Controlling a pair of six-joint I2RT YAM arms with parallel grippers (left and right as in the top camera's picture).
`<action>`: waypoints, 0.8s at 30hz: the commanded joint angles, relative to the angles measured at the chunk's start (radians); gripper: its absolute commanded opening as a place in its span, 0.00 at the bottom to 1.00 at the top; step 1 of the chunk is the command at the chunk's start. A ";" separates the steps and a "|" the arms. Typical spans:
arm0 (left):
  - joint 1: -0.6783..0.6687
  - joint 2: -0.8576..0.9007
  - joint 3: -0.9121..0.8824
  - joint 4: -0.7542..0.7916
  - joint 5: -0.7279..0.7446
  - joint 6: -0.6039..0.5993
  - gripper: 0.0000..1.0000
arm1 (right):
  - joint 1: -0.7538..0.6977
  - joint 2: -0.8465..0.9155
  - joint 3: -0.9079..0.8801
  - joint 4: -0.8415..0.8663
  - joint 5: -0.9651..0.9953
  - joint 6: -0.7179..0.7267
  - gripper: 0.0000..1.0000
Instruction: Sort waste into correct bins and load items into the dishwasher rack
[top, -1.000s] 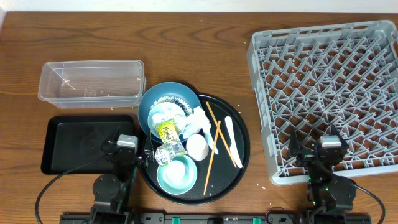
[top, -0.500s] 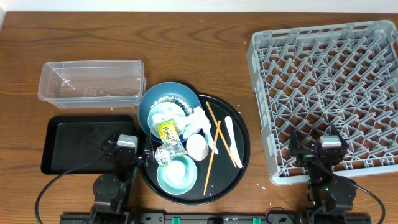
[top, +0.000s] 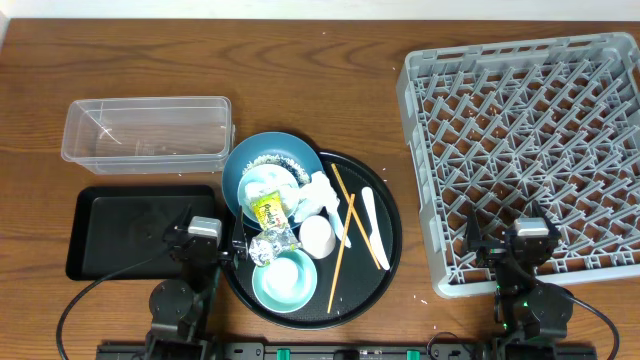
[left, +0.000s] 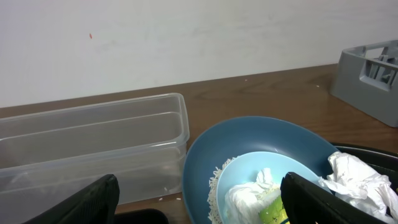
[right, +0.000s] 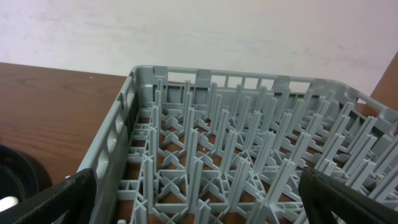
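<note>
- Wood table (top: 330, 100): your left gripper (left: 199, 186) and right gripper (right: 196, 180) sit at frame bottom, jaws wide apart, holding nothing.
- Dishwasher rack (top: 525, 150) is at right.
- Waste (top: 267, 210) and dishes (top: 283, 280) are piled on round tray (top: 388, 250), centre.
- Clear tub (top: 150, 130) and black tray (top: 120, 230) are at left.

- table (top: 300, 80): smooth brown wood
- tub (top: 148, 101): clear glossy plastic
- rack (top: 530, 140): matt grey plastic
- tissue (top: 318, 195): crumpled white paper
- foil (top: 268, 247): crinkled, shiny silver
</note>
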 joint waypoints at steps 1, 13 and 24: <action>0.002 -0.006 -0.008 -0.047 0.006 0.012 0.84 | 0.005 -0.002 -0.001 -0.004 0.003 0.008 0.99; 0.002 -0.006 -0.008 -0.047 0.007 0.012 0.84 | 0.005 -0.002 -0.001 -0.004 0.003 0.008 0.99; 0.002 -0.006 -0.008 -0.047 0.007 0.012 0.84 | 0.005 -0.002 -0.001 0.015 -0.012 0.069 0.99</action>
